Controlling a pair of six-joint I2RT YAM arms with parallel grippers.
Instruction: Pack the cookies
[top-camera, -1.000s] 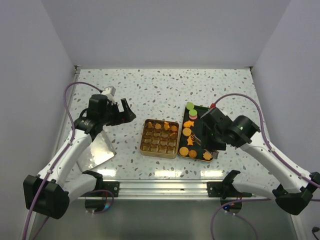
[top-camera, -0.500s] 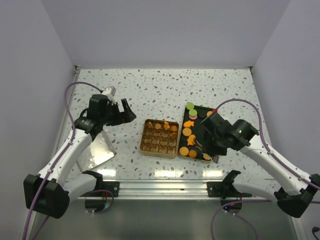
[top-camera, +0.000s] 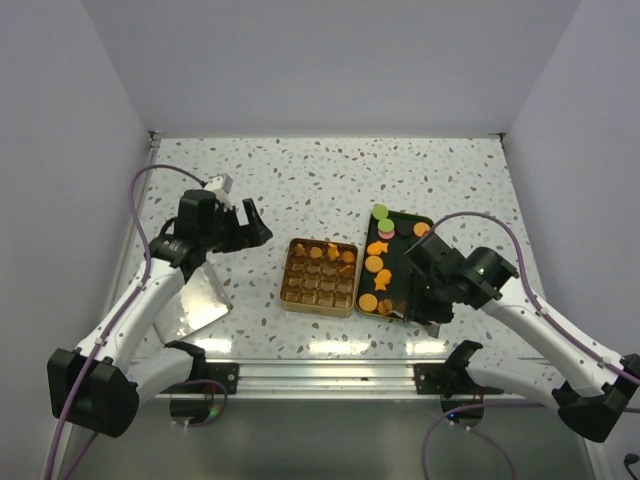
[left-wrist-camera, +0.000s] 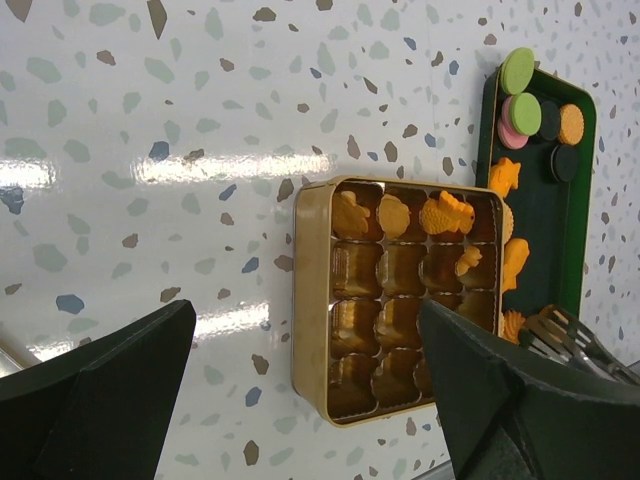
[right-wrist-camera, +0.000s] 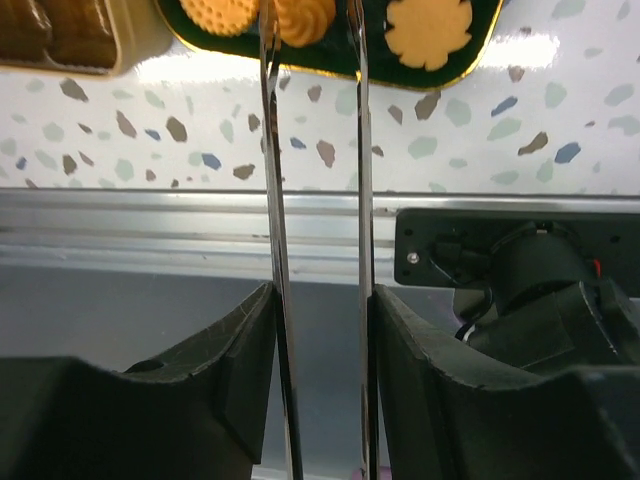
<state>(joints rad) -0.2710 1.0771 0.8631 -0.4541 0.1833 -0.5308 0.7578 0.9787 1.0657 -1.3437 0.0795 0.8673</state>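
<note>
Right gripper (right-wrist-camera: 318, 300) is clenched on a pair of thin metal tongs (right-wrist-camera: 360, 200). The two blades run up to the near edge of the dark green tray (left-wrist-camera: 545, 230) and their tips sit either side of a swirly cookie (right-wrist-camera: 305, 18) — can't tell if they actually touch it. A flower cookie (right-wrist-camera: 430, 30) lies just right of that. Most of the cookies (top-camera: 372, 264) are on that tray, orange ones down its left side, with green, pink and dark discs (left-wrist-camera: 518, 70) at the far end. A few sit in the far rows of the gold tin (left-wrist-camera: 305, 300) just beside the tray. Left gripper (top-camera: 257, 220) hangs wide open over the speckled table (top-camera: 330, 180), left of the tin — holding nothing.
</note>
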